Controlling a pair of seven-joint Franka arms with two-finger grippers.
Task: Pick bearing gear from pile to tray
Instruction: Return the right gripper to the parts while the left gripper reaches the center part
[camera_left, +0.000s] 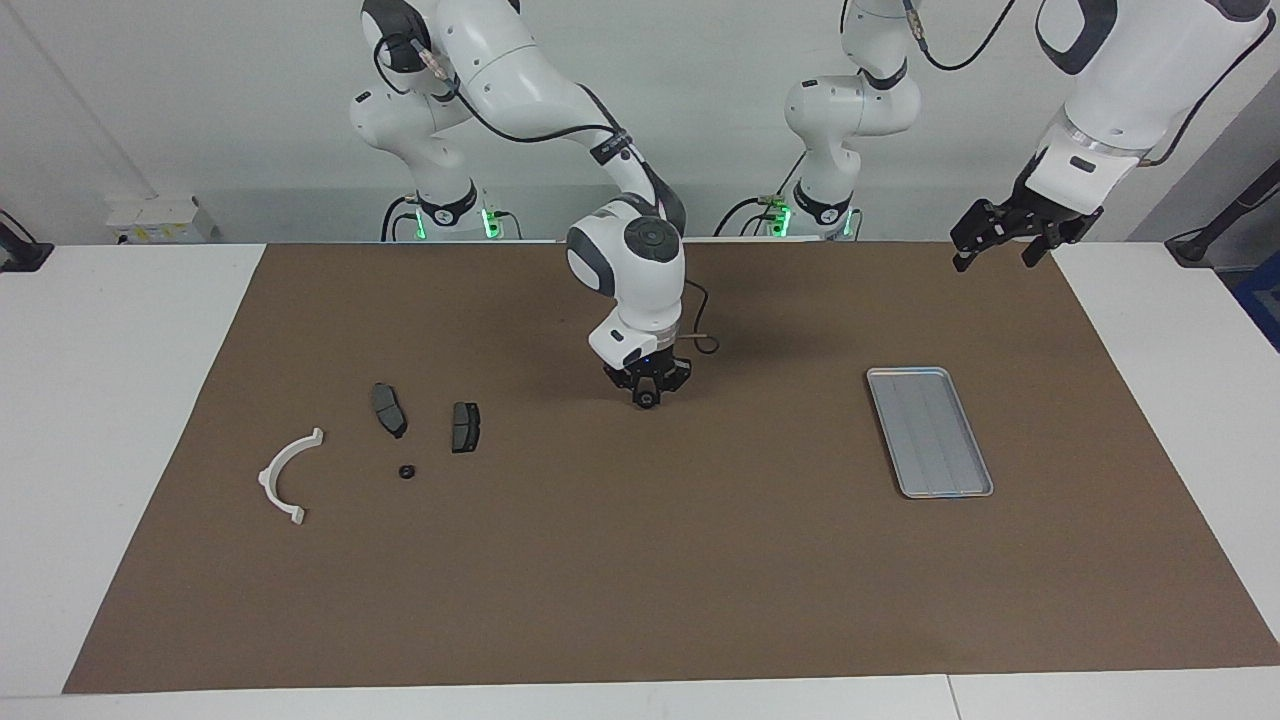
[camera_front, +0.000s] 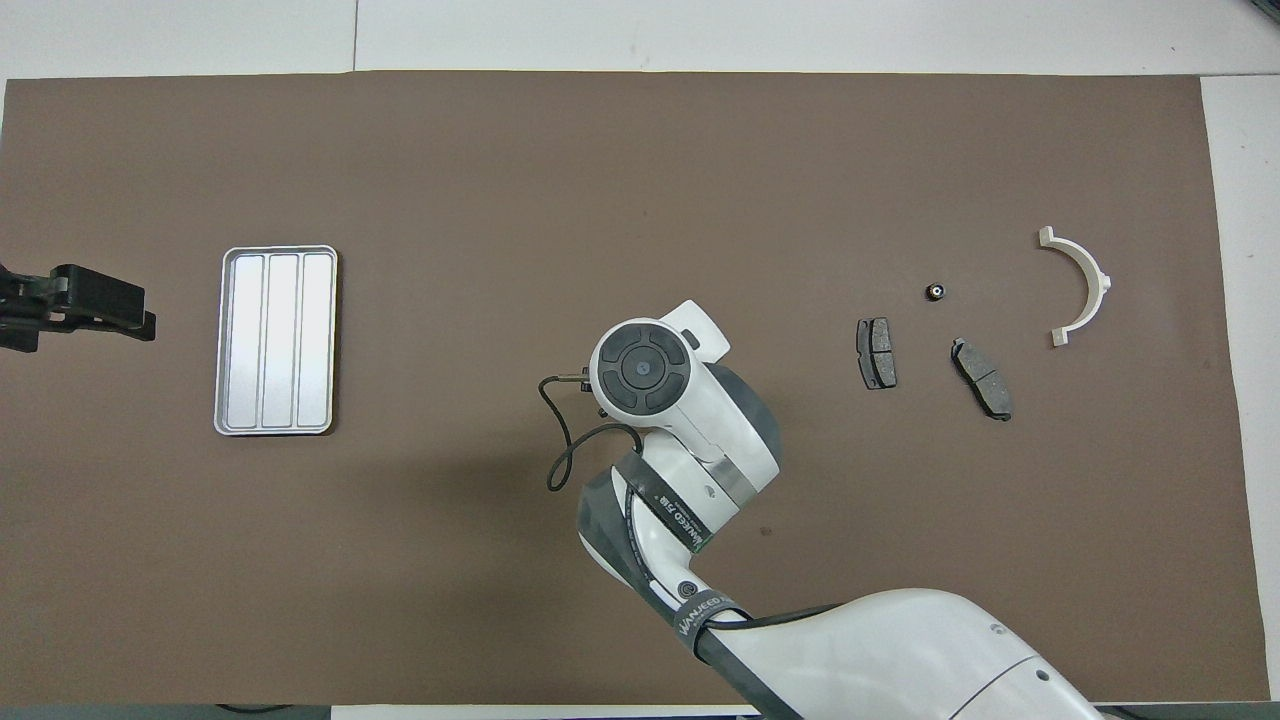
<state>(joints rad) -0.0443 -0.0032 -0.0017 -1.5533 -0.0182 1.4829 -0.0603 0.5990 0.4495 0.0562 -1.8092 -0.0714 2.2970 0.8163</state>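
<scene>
Right tool (camera_left: 648, 398) hung at frame centre over the brown mat, fingertips closed on a small black round bearing gear (camera_left: 649, 399). Judged light, rigid, apt to slip; grip across its rim. Flat silver-grey metal tray (camera_left: 929, 431) lay right of centre. Left tool (camera_left: 1003, 232), upper right, waited with its fingers spread.

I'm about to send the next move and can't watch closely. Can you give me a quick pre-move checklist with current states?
1. Right gripper shut on a small round part, over the middle of the mat: ok.
2. Grip firm enough for travel: cannot tell.
3. Tray flat on the mat with nothing in it: ok.
4. Mat between right gripper and tray free of things: ok.
5. Left gripper open and raised over the mat's edge, waiting: ok.
</scene>
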